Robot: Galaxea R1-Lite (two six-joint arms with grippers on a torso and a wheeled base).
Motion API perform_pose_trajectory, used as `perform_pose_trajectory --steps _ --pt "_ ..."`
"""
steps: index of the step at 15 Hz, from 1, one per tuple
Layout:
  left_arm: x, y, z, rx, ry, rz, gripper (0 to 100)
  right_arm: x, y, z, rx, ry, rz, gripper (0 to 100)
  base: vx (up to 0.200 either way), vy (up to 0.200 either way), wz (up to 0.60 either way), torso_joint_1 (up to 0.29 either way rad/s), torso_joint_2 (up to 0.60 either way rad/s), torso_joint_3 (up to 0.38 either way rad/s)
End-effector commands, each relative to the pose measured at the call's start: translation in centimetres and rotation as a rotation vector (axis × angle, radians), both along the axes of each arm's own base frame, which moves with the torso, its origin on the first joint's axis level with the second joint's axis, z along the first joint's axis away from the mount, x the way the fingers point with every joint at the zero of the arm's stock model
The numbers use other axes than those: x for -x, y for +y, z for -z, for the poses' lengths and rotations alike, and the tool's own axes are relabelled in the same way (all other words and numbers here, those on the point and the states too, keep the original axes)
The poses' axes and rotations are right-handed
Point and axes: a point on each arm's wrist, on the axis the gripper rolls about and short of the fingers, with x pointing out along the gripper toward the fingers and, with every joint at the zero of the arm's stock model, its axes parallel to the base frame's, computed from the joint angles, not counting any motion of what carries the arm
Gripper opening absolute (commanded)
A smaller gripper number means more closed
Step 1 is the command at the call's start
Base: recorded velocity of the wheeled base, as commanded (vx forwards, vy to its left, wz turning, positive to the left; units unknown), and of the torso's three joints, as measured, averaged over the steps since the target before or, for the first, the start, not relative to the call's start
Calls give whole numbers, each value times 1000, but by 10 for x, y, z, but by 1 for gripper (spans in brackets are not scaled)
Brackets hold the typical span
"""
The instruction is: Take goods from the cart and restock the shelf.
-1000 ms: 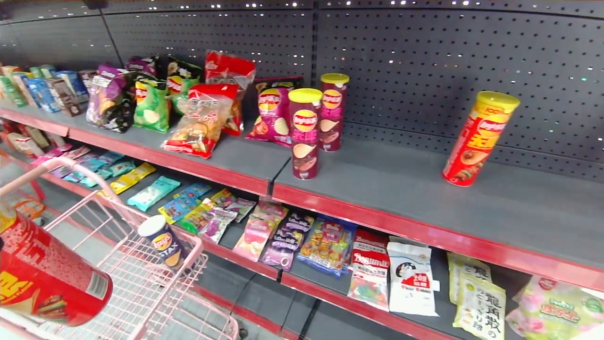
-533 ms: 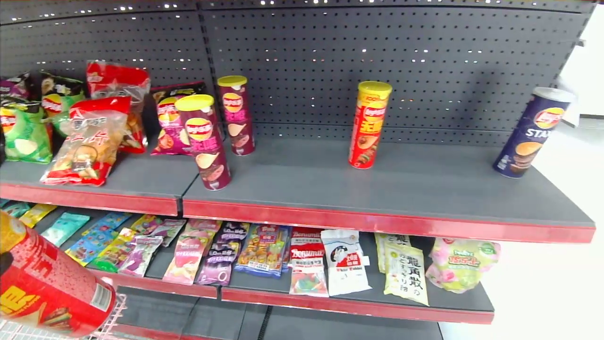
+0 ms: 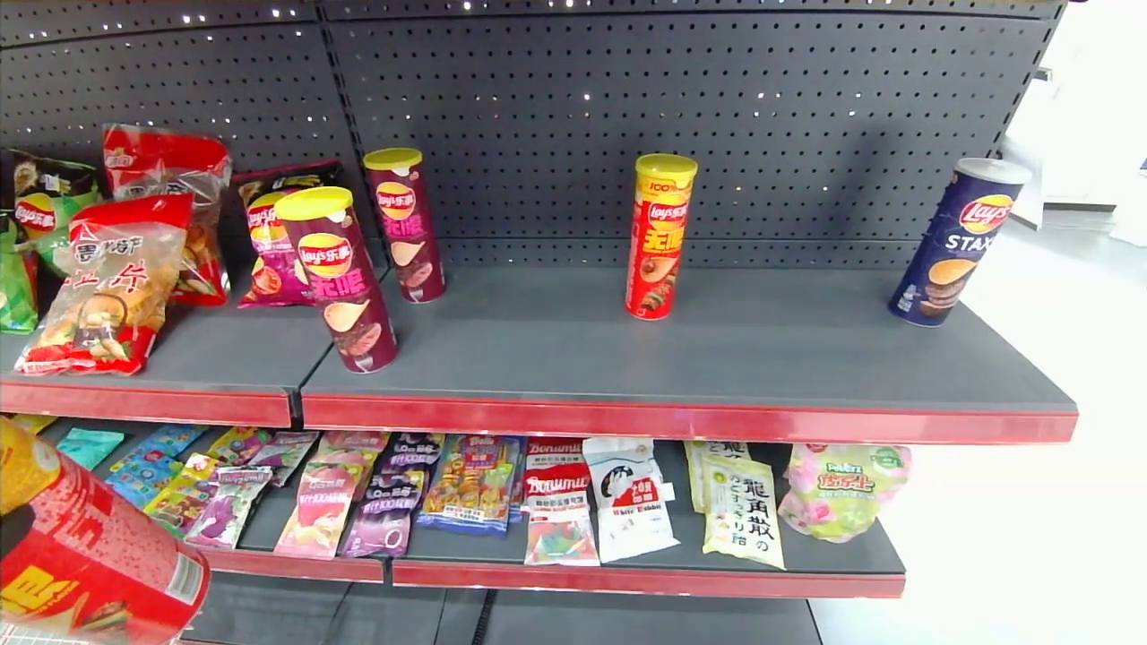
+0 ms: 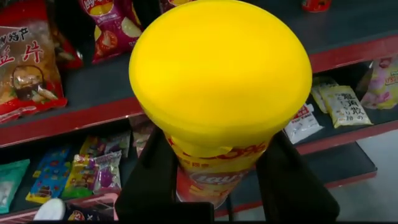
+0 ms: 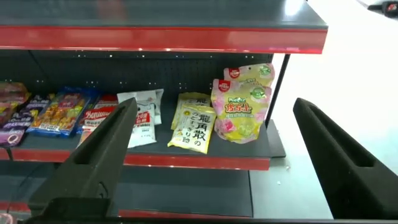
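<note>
My left gripper (image 4: 217,183) is shut on a red chip can with a yellow lid (image 4: 221,74), its black fingers (image 4: 149,186) pressing on both sides. That can (image 3: 90,564) lies tilted at the lower left of the head view, below and in front of the upper shelf (image 3: 681,358). A matching red can (image 3: 659,237) stands upright at mid shelf. My right gripper (image 5: 214,109) is open with nothing between its fingers, facing the lower shelf (image 5: 186,158). A corner of the pink cart (image 4: 93,202) holds a white-lidded can (image 4: 50,211).
Two purple cans (image 3: 336,278) (image 3: 405,224) stand left of the red one, and a blue can (image 3: 954,242) at the shelf's right end. Chip bags (image 3: 107,278) crowd the left. Candy packets (image 3: 556,502) fill the lower shelf. Bare shelf lies between the cans.
The head camera has swung right: the cart has left the picture and the shelf's right end with the blue can has come in. The red can stays in my left gripper.
</note>
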Motion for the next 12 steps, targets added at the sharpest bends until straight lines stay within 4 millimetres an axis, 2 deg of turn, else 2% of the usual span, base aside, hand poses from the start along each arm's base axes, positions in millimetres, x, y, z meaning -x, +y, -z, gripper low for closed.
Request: perform_pose_trajectory --steps 1,4,5,7,10,12 --pt "1 0 1 0 -2 1 0 0 0 0 0 0 -1 100 200 0 0 -12 -7 12" --pt "2 0 1 -7 -10 3 0 0 0 0 2 0 -2 100 200 0 0 1 1 -1" --pt "7 0 0 -9 -34 23 0 0 0 0 2 0 -2 100 0 0 0 0 0 0" --pt "24 0 1 5 -99 181 0 0 0 0 6 0 -5 100 0 0 0 0 0 0" --pt "40 2 6 5 -88 215 0 0 0 0 6 0 -17 100 0 0 0 0 0 0" --pt "46 2 9 13 -83 271 0 0 2 0 39 -2 -85 100 0 0 0 0 0 0"
